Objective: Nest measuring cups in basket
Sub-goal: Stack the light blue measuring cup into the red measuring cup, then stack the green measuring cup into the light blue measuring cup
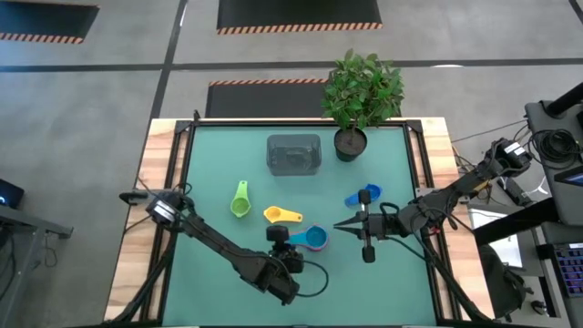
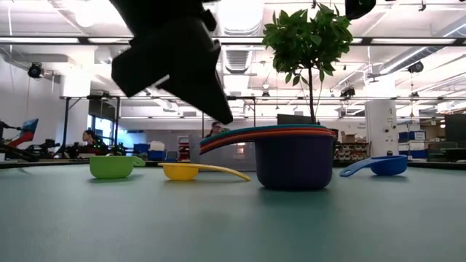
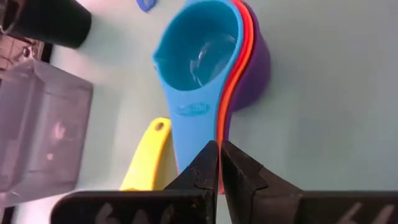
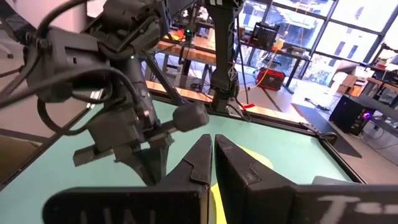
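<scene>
We see the basket (image 1: 293, 154) standing empty-looking and translucent near the far edge of the green table (image 1: 209, 273), just beside the dark pot of the leafy plant (image 1: 362, 91), which sits toward the far right corner. None of the measuring cups is inside it. A green cup (image 1: 240, 204) lies left of the table's middle, a yellow cup (image 1: 281, 215) lies close to the middle, and a lone blue cup (image 1: 363, 196) lies toward the right edge. Near the middle, a nested stack (image 3: 211, 68) rests on the table, with a light blue cup on top and orange, red and purple rims showing beneath it; from the low view the handles fan out together to one side. The left gripper (image 3: 219, 163) hangs just over the stack's handles, its fingers pressed together and pinching nothing, and we cannot tell whether the tips touch the handles. The right gripper (image 1: 341, 224) hovers just right of the stack, pointing toward it, its fingers likewise pressed together and empty.
</scene>
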